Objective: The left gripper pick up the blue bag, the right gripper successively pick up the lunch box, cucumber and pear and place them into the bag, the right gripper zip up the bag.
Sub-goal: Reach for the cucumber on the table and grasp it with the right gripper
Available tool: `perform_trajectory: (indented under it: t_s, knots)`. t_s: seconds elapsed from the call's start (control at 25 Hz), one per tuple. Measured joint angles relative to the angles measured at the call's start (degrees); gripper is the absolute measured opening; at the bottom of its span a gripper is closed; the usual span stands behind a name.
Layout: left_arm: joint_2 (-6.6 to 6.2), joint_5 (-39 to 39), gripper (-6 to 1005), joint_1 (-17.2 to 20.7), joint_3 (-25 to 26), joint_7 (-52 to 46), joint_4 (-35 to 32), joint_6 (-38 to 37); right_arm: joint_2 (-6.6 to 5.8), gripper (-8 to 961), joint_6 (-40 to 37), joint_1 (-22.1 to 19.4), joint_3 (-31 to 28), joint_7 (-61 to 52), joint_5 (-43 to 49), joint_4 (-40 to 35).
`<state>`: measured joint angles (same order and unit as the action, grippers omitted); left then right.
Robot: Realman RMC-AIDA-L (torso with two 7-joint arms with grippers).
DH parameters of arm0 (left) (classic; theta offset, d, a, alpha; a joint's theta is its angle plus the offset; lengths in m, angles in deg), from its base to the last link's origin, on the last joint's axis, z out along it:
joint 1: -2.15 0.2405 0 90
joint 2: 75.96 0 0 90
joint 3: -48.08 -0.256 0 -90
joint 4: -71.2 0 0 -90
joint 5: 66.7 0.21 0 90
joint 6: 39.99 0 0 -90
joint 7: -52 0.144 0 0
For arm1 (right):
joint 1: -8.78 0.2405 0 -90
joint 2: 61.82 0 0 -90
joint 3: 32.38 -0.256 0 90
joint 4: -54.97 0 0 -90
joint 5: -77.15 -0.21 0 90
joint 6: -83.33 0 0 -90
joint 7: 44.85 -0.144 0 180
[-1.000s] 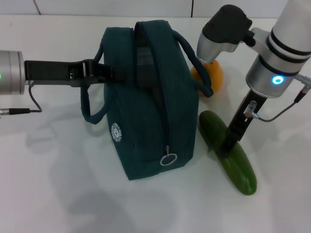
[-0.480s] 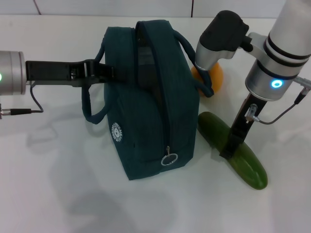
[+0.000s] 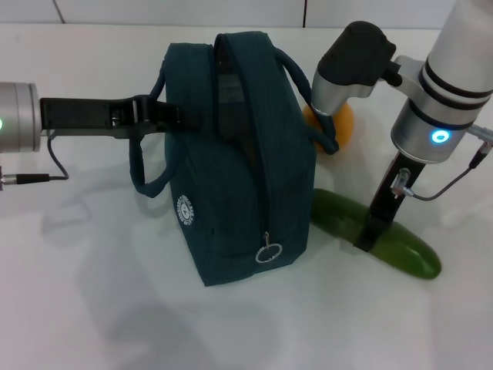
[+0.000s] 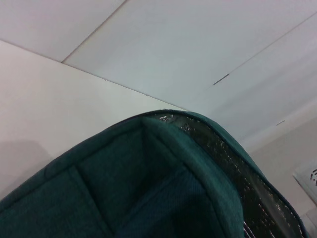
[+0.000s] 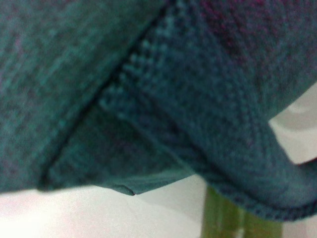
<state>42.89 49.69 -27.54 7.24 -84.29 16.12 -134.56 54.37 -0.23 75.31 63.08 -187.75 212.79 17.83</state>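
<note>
The blue bag (image 3: 231, 169) stands upright in the middle of the table with its top open. My left gripper (image 3: 158, 114) reaches in from the left and is shut on the bag's upper left rim; the left wrist view shows that rim (image 4: 168, 148) close up. The cucumber (image 3: 404, 250) lies on the table to the right of the bag, one end near the bag's base. My right gripper (image 3: 368, 237) points down and is open at the cucumber's middle. The pear (image 3: 343, 123) sits behind, partly hidden by the right arm and a bag handle. The lunch box is out of view.
A loop handle (image 3: 142, 173) hangs off the bag's left side, and the zipper's ring pull (image 3: 267, 252) dangles at its front end. The right wrist view is filled by bag fabric (image 5: 124, 89), with a bit of cucumber (image 5: 223, 220) below. Bare white table lies in front.
The cucumber has pivoted under my right gripper: its front end swung right and away from the table's front edge. The right gripper shifted slightly right. Left arm and bag stayed still.
</note>
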Motion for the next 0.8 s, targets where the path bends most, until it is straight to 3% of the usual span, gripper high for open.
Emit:
perform_trajectory:
  t_s: [0.16,0.8]
  knots:
    - [0.05,-0.39,34,0.15,-0.21,0.05,-0.02,-0.05,0.0,648,0.03,0.01,0.0,-0.01,-0.02,0.03]
    - [0.06,-0.57,35,0.24,-0.12,0.05,-0.03,-0.27,0.0,632,-0.45,0.01,0.08,-0.07,0.45,0.01]
